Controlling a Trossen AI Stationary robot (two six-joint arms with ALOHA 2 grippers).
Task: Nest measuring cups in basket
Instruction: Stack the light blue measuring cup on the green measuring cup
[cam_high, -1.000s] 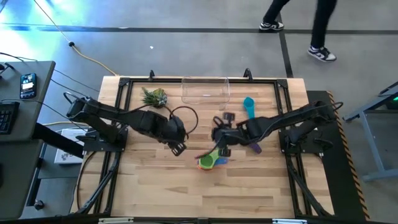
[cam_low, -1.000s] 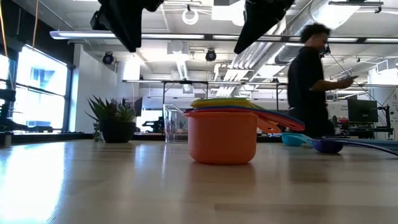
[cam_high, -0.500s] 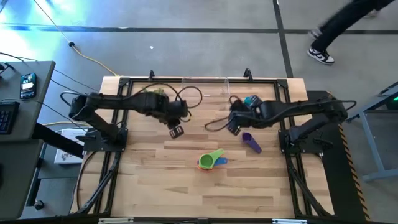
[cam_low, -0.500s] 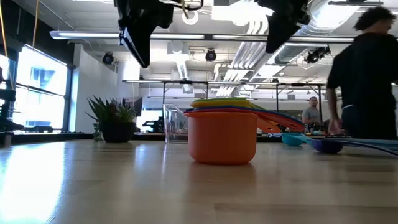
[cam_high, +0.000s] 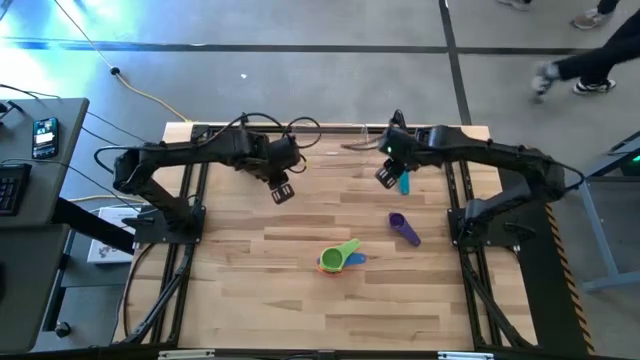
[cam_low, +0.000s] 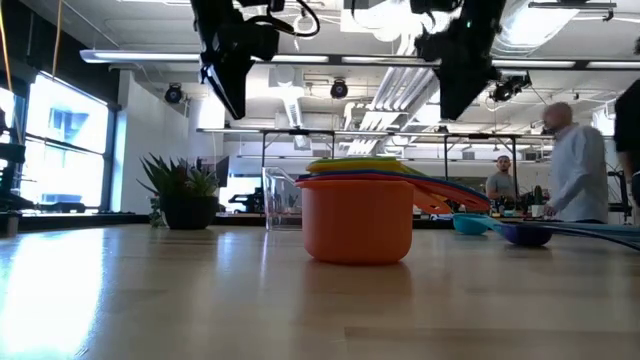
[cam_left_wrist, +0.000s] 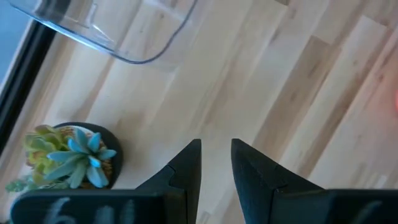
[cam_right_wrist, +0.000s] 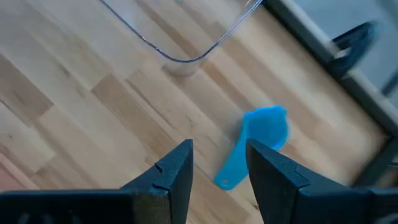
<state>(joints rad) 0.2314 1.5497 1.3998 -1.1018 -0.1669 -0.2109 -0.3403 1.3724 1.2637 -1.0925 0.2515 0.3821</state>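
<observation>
Nearest you, the orange-bottomed nested stack of plastic measuring cups (cam_high: 338, 258) sits mid-table; a purple cup (cam_high: 405, 229) lies beyond it; your right gripper (cam_right_wrist: 217, 163) hangs part-open, empty, over the teal scoop cup (cam_right_wrist: 260, 140) beside the clear rectangular basket (cam_right_wrist: 186, 37); left gripper (cam_left_wrist: 215, 158) holds nothing, its fingers a narrow gap apart

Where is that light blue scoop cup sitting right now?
In the high view the teal cup lies on the table's far right part, under the right gripper and just beside the clear basket.

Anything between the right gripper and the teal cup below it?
Nothing. In the right wrist view the right gripper hangs over the teal cup, with the clear basket beside it; the fingers are apart and empty.
</observation>
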